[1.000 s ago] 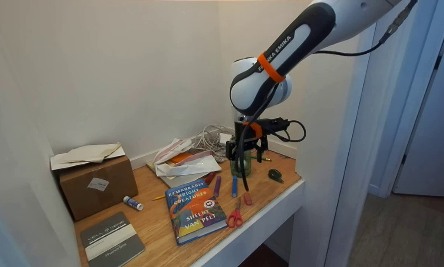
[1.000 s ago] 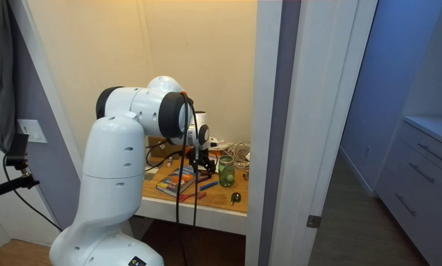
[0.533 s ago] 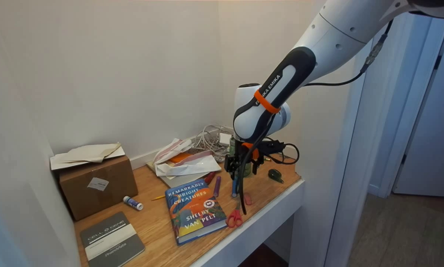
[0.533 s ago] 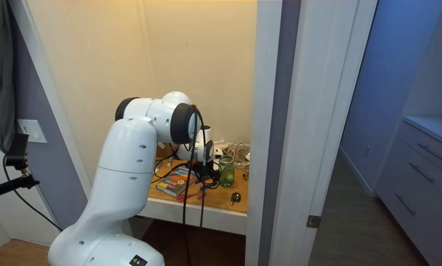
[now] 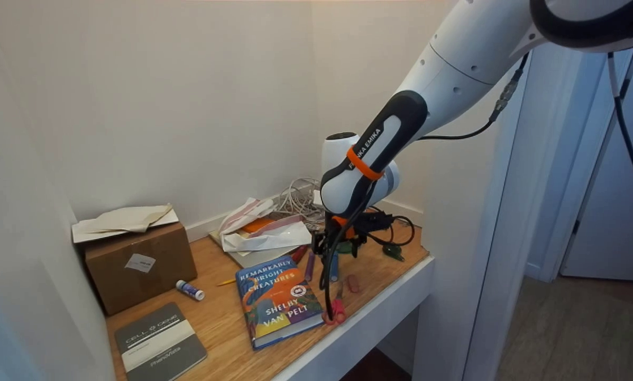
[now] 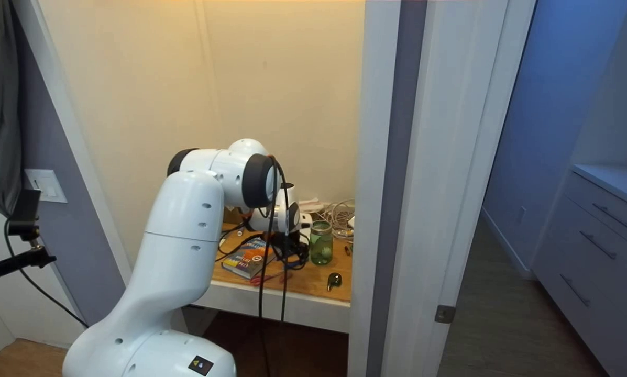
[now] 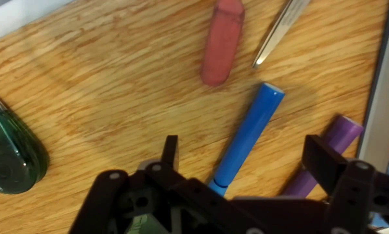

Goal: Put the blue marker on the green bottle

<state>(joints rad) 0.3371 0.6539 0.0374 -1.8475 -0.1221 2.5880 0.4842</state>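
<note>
The blue marker lies flat on the wooden desk, with its lower end hidden by the gripper in the wrist view. It also shows in an exterior view, partly behind the gripper. My gripper is open above the desk, with the marker in the gap between its fingers and apart from both in the picture. The green bottle stands upright on the desk, beside the gripper in an exterior view. In an exterior view it is mostly hidden behind the gripper, with a green bit showing.
A purple marker lies partly under the right finger. A red eraser, scissors and a book lie close by. A green correction tape lies near the front edge. A cardboard box and cables stand farther off.
The arm and gripper have come down toward the blue marker, and lately shifted slightly left in both exterior views. The objects on the desk have not moved.
</note>
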